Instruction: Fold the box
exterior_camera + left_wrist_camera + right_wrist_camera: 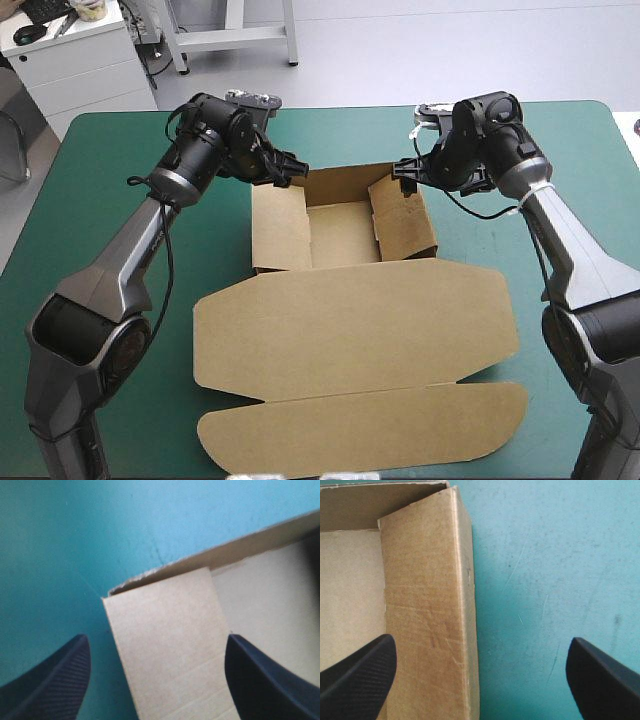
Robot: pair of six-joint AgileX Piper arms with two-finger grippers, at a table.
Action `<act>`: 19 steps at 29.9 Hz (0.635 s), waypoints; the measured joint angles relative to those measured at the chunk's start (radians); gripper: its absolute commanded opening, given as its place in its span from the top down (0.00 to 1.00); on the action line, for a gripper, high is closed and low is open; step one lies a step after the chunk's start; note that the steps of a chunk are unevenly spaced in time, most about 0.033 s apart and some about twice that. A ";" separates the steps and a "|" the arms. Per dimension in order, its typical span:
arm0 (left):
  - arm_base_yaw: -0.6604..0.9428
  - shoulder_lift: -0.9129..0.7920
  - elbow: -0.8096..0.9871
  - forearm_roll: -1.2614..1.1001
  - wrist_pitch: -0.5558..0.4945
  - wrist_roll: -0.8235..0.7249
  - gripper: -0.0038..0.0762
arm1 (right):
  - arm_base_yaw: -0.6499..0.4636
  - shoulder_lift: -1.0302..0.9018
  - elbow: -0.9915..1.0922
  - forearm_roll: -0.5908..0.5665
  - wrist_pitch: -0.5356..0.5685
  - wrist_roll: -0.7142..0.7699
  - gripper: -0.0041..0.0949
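Note:
The brown box (280, 235) stands as an open tray past the table's middle, with its side walls raised. Its lid (350, 320) lies flat toward the near edge, ending in a rounded flap (370, 430). My left gripper (290, 168) hovers open at the tray's far left corner. In the left wrist view the left wall (170, 645) lies between its fingers (55, 680). My right gripper (408, 172) hovers open at the far right corner. In the right wrist view the right wall (425, 605) sits ahead of it, nearer one finger (360, 675). Neither gripper holds anything.
The teal-green cover (100, 200) shows on both sides of the box and beyond the tray's far wall. The lid's end flap reaches almost to the table's near edge.

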 measured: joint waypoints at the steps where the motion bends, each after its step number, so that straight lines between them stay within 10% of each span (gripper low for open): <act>1: 0.000 -0.005 -0.020 -0.004 0.001 0.000 0.30 | 0.000 -0.009 0.000 -0.001 0.002 0.000 0.10; 5: 0.000 -0.048 -0.035 -0.007 0.012 0.001 0.42 | 0.000 -0.044 -0.001 0.001 0.003 -0.005 0.12; 12: 0.000 -0.221 0.041 -0.009 0.012 0.063 0.96 | -0.002 -0.163 0.100 0.060 0.006 -0.048 0.12; 19: 0.000 -0.473 0.227 -0.005 0.012 0.092 0.96 | -0.003 -0.196 0.179 0.069 0.009 -0.063 0.12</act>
